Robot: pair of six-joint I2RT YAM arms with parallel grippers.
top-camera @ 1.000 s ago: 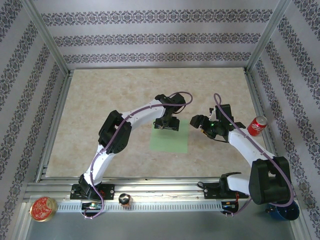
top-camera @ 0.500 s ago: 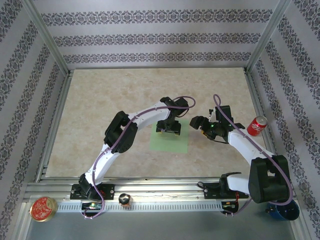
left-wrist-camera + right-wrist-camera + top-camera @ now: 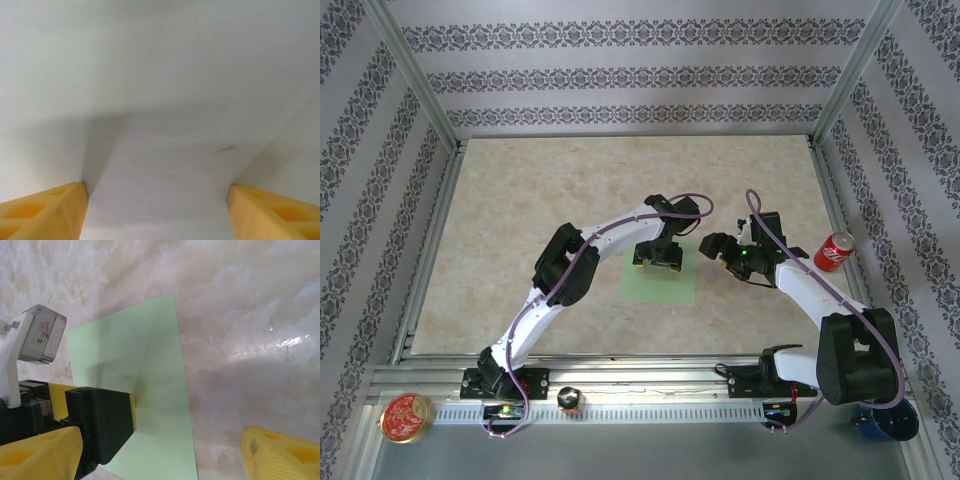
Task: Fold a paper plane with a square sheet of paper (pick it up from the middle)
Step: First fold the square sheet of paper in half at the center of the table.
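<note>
The square sheet of paper (image 3: pixel 661 286) is pale green and lies flat on the marbled table, with no folds. My left gripper (image 3: pixel 657 258) points down over its far half and is open. In the left wrist view the sheet (image 3: pixel 165 90) is close up, and the yellow fingertips (image 3: pixel 47 210) stand wide apart at its surface with nothing between them (image 3: pixel 157 205). My right gripper (image 3: pixel 718 247) hovers open just right of the sheet's far right corner. The right wrist view has the sheet (image 3: pixel 160 390), its right edge, and the left gripper's black body (image 3: pixel 102 422). The paper plane is out of view.
A red soda can (image 3: pixel 837 251) lies near the right edge of the table, beside the right arm. A red round tin (image 3: pixel 406 417) and a small dark object (image 3: pixel 569 399) sit on the front rail. Metal frame posts border the table.
The left gripper has moved down onto the far half of the sheet. The right gripper has hardly shifted. The sheet lies where it was.
</note>
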